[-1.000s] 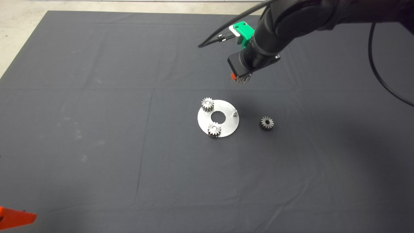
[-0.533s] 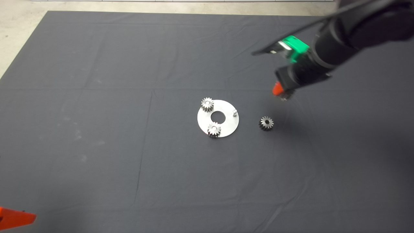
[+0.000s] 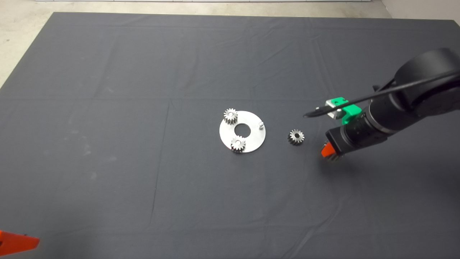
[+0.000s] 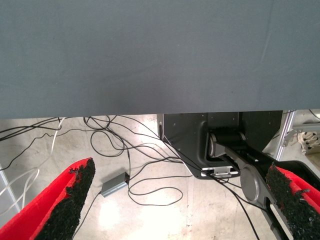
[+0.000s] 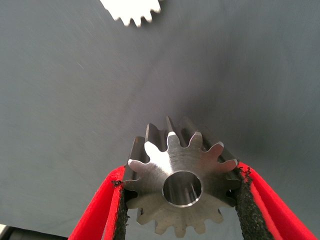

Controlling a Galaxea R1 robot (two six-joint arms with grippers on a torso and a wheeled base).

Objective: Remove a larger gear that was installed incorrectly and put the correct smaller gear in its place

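Gripping the larger gear [image 5: 182, 187], right gripper [image 3: 329, 153] beside the smaller gear [image 3: 296, 137].

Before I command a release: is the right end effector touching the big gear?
Touching. In the right wrist view both black pads press against the big gear's teeth on opposite sides, with no gap; the right end effector carries it above the mat.

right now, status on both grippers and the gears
Right gripper shut on larger gear, right of smaller gear. Left gripper open, parked. Plate peg bare.
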